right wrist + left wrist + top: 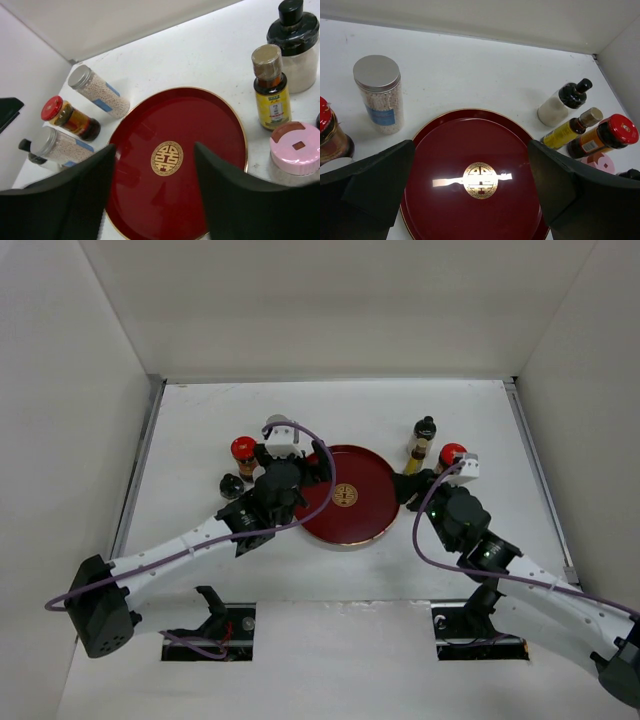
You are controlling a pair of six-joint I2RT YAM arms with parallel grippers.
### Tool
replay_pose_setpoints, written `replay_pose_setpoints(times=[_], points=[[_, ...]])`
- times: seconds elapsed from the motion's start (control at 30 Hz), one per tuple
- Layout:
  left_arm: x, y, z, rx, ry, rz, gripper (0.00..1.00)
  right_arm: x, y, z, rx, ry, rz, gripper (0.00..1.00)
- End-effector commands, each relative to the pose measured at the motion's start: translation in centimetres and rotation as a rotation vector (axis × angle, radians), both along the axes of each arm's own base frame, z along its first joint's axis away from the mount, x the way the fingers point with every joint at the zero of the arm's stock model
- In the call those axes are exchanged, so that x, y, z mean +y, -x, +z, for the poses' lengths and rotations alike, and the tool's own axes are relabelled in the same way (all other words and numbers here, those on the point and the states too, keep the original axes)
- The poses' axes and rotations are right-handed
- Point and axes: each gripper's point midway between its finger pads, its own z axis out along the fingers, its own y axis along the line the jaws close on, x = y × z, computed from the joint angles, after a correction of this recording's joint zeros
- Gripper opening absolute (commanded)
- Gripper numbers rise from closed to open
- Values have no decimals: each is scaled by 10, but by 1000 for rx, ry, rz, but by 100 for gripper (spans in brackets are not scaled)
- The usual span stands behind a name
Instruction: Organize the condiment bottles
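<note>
Starting from the white table (480, 410) and the round red tray (360, 525) lying at its middle, carrying no bottle yet. Hovering at the tray's left rim with the left gripper (470, 150), fingers spread wide and clamping nothing. Hovering at its right rim with the right gripper (155, 147), fingers apart as well, less widely, also holding nothing. Pointing both pairs of fingers in toward the gold emblem (480, 180), so leaving all the condiment bottles outside the jaws, off to either side and touching neither gripper.

Judging the coming move as turning on exactly that: swinging outward rather than reaching ahead. Taking the left arm as nearer the cluster left of the tray and the right arm as nearer the cluster on the right. Reading the bottles as standing upright, long axes vertical, so calling for a grip from the side around body or neck.

Counting one tray, two grippers and eight bottles, four on each side of the tray. Counting on the left two silver-capped jars (97, 91) of pale granules, one red-capped amber jar (70, 119) and one small black-capped bottle (29, 151). Counting on the right one black-capped white bottle (560, 105), one red-capped orange bottle (602, 137), one pink-capped jar (295, 152) and one tan-capped yellow bottle (570, 129)
</note>
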Motion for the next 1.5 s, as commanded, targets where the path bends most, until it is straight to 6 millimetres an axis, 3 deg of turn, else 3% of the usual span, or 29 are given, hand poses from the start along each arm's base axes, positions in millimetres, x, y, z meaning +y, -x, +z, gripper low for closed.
replay_pose_setpoints(times=[0.0,0.1,0.2,0.4,0.67,0.8,0.9,1.07,1.2,1.3,1.47], points=[[-8,3,11,-16,43,-24,100,3,-1,31,-46,-40,0,53],[-11,5,11,-36,48,-44,100,-2,-1,32,-33,-33,-25,29],[-22,12,11,-50,49,-108,100,-3,-1,36,-34,-35,-30,19],[-40,20,4,-74,40,-195,100,-14,-1,49,-20,-15,-55,17],[-84,45,-21,-61,86,-391,98,-47,-27,52,38,82,-180,16],[-96,50,-43,-23,102,-435,46,-69,-38,47,87,148,-263,26],[-103,54,-58,6,83,-476,35,-85,-48,39,122,180,-326,42],[-110,55,-73,25,85,-515,38,-118,-63,20,188,227,-436,62],[-115,65,-80,16,117,-557,58,-138,-80,8,235,263,-495,80],[-115,68,-85,18,138,-581,70,-145,-93,1,282,300,-505,88],[-111,68,-86,19,147,-576,75,-149,-112,-12,338,313,-504,93]])
